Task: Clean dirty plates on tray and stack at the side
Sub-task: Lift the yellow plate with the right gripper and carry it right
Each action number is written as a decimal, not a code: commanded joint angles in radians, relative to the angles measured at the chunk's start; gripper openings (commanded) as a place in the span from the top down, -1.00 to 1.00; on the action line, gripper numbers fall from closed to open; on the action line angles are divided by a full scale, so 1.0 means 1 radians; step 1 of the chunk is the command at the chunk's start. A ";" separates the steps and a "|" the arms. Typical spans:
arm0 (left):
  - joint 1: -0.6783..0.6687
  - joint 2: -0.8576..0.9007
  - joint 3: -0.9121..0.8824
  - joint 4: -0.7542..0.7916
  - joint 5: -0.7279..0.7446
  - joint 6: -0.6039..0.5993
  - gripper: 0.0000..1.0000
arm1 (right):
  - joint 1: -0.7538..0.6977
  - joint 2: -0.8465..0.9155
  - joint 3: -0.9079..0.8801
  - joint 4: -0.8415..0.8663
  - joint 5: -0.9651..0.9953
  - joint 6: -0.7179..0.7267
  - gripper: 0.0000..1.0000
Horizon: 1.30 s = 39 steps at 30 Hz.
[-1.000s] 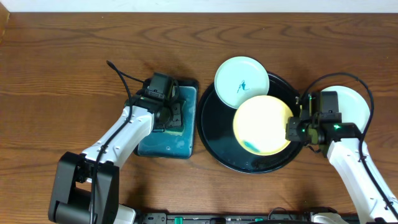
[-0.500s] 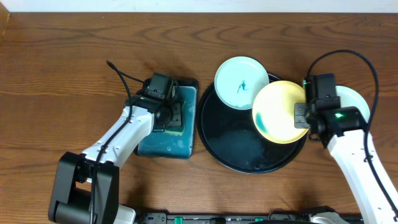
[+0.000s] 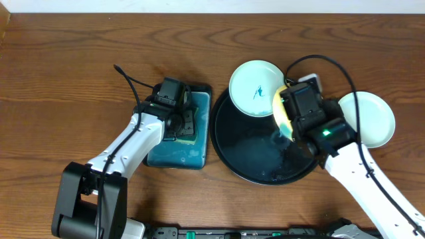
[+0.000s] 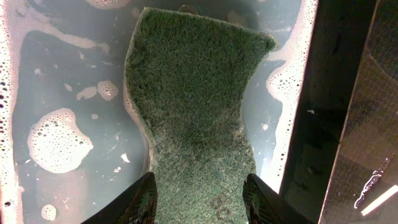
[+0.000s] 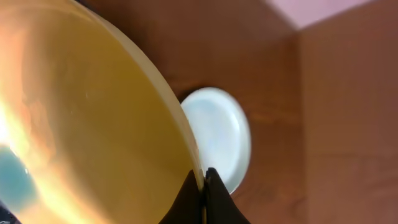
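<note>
Pinching the rim of the yellow plate (image 3: 279, 109), the right gripper (image 5: 202, 188) holds it above the black tray (image 3: 244, 147), over the tray's right half. Its jaws are pressed onto the thin edge from both sides, as the right wrist view shows.

The plate is tipped steeply, close to standing on edge. From overhead it shows only as a narrow yellow crescent just left of the gripper. The crescent's long axis runs from the far side of the table (image 3: 66, 66) toward the near side. In the wrist view the dished face is turned to the camera, with a teal smear (image 5: 12, 175) low on the left.

A pale plate with a teal scribble (image 3: 257, 79) lies flat at the tray's far-left edge, partly over the rim. A second pale plate (image 3: 370, 119) lies flat on the bare wood to the right of the tray and apart from it. No marks can be made out on it.

The left gripper (image 4: 202, 200) is down in the teal sponge tray (image 3: 163, 156), left of the black tray. Its jaws clamp the near end of a green sponge (image 4: 193, 106). The sponge's long axis runs straight away from the fingers, and it is squeezed narrower where they grip it. Foamy water (image 4: 59, 140) lies around it.
</note>
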 commanded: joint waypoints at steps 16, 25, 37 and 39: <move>0.003 0.011 0.004 -0.003 -0.003 -0.002 0.07 | 0.161 0.002 0.019 0.200 0.277 -0.339 0.98; 0.003 0.011 0.004 -0.003 -0.003 -0.002 0.07 | 0.161 0.002 0.019 0.202 0.277 -0.339 0.98; 0.003 0.011 0.004 -0.003 -0.003 -0.001 0.07 | 0.047 0.003 0.019 0.175 0.015 -0.038 0.98; 0.003 0.011 0.004 -0.003 -0.003 -0.002 0.07 | -0.023 0.003 0.019 0.158 -0.127 0.052 0.98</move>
